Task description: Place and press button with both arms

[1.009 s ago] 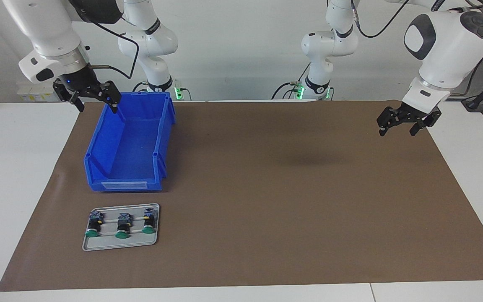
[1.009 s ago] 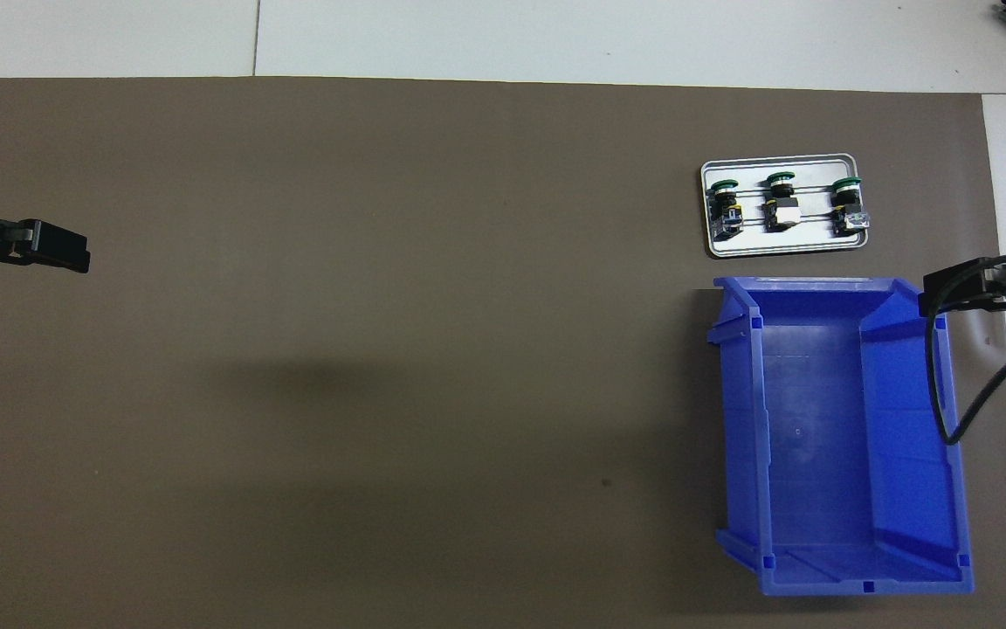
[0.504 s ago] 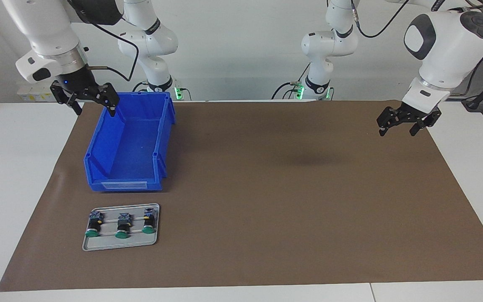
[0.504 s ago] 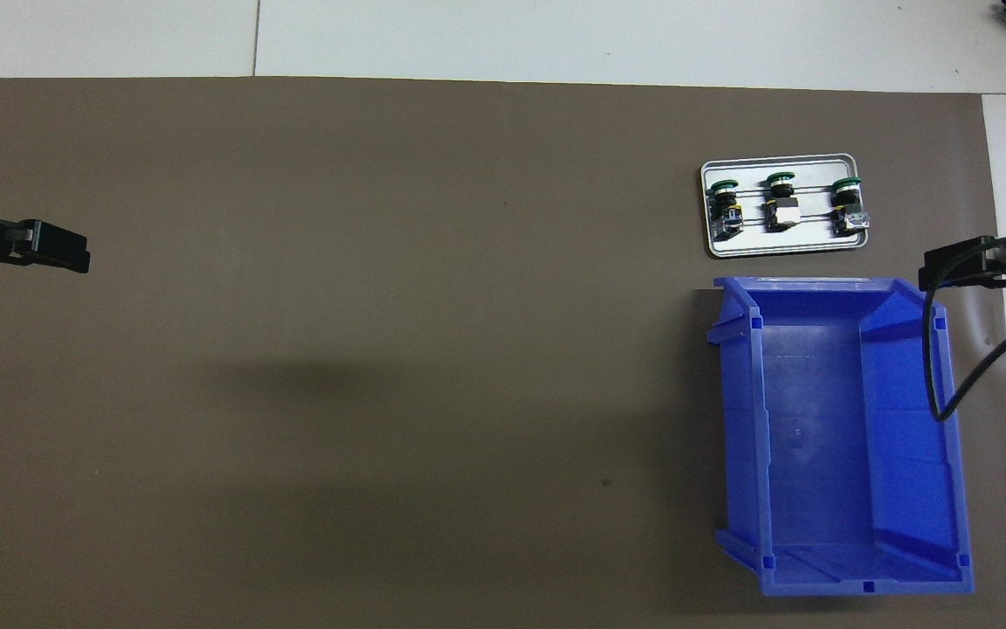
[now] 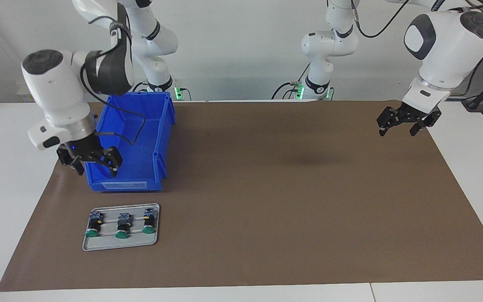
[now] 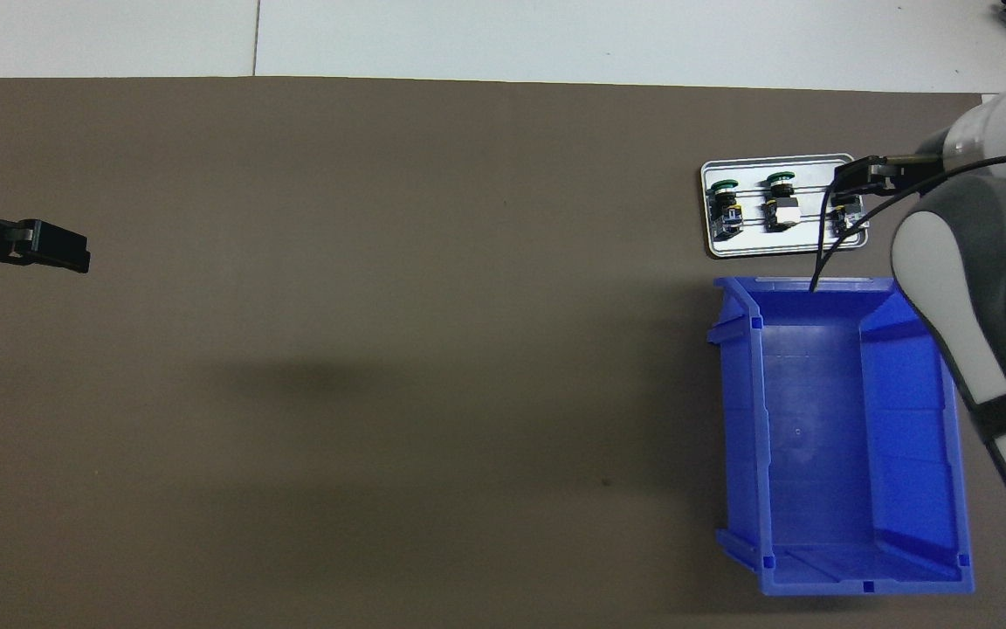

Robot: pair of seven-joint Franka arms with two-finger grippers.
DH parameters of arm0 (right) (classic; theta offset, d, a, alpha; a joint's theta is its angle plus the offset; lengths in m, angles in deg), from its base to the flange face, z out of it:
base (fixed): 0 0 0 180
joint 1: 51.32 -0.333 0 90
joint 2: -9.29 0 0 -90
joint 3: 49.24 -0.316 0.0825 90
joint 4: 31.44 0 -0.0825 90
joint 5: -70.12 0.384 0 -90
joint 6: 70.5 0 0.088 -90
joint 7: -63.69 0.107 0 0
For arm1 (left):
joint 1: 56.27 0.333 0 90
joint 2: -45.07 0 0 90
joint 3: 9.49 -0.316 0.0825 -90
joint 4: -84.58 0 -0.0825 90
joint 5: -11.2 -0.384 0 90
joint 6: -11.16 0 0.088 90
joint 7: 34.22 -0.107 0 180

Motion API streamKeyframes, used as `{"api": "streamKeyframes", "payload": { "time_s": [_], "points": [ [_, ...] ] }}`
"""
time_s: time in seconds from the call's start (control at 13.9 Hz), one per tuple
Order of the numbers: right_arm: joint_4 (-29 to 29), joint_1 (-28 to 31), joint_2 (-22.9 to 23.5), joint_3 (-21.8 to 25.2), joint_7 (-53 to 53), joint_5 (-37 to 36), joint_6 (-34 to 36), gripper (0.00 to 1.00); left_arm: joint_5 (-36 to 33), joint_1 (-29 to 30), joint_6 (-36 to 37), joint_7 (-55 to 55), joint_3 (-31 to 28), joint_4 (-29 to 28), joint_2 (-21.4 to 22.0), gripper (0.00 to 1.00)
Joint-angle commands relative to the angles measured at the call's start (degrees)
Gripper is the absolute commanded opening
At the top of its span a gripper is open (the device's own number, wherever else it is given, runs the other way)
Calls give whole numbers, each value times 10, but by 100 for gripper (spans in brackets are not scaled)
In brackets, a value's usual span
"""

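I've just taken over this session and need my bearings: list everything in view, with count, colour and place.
buttons: three, green caps, black bodies, in a row on the tray
tray: one, grey metal, toward the right arm's end, farther from the robots than the bin
bin: one, blue, nothing in it, toward the right arm's end
mat: one, brown, covering most of the table
table: one, white
right gripper: black, open, in the air over the tray, holding nothing
left gripper: black, open, waiting above the mat at the left arm's end, holding nothing
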Motion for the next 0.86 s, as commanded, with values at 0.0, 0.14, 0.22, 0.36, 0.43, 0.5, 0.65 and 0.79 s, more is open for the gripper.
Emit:
{"api": "streamKeyframes", "payload": {
  "time_s": [0.0, 0.14, 0.22, 0.36, 0.43, 0.5, 0.65, 0.79],
  "points": [
    [-40, 11, 86, -6, -14, 10, -72, 100, -5, 3, -6, -5, 2, -22, 18, 100],
    [-40, 11, 126, -6, -14, 28, -126, 100, -5, 3, -7, -5, 2, -22, 19, 100],
    [-40, 13, 146, -6, -16, 38, -150, 100, -5, 3, -6, -5, 2, -22, 19, 100],
    [-35, 7, 165, -6, -16, 40, -179, 100, -5, 3, -6, -5, 2, -22, 19, 100],
    [-25, 6, 171, -6, -16, 40, -195, 100, -5, 3, -7, -5, 2, -22, 19, 100],
    [-14, 10, 175, -7, -19, 40, -212, 100, -5, 3, -7, -5, 2, -22, 19, 100],
    [1, 5, 175, -7, -20, 41, -219, 99, -5, 3, -6, -5, 2, -22, 19, 100],
    [15, 7, 175, -7, -23, 41, -220, 96, -5, 3, -6, -5, 2, -22, 19, 100]
  ]
}}
